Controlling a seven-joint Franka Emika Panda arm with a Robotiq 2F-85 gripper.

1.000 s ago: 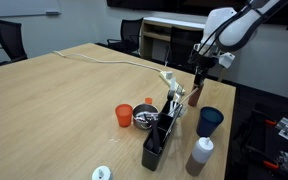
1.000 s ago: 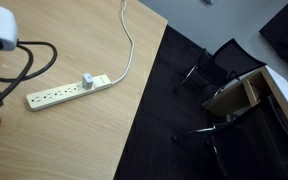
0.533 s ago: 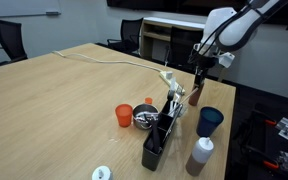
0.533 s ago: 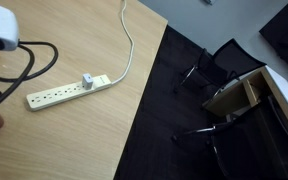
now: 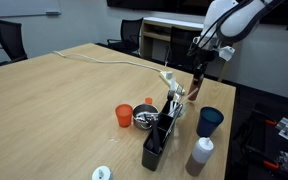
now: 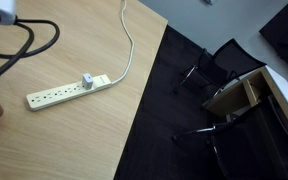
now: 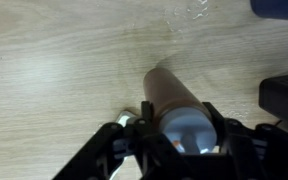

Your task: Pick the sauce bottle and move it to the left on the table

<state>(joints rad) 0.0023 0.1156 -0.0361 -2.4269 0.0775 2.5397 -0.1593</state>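
Reddish-brown bottle [image 7: 172, 95] sits upright in the hand [image 7: 179, 128], fingers closed on its sides below the cap, at the tabletop [image 7: 54, 60] edge near the cup [image 5: 210, 120].

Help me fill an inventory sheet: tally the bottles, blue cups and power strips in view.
Bottles: 2, the sauce bottle in the gripper and a fatter white-capped bottle.
Blue cups: 1, the blue cup.
Power strips: 1, the power strip.
Total: 4.

Reddish-brown sauce bottle [image 7: 170, 90], pale cap [image 7: 187, 127]; light wood-grain table [image 7: 54, 60]; blue cup [image 5: 210, 120]; seemingly orange cup [image 5: 124, 115].
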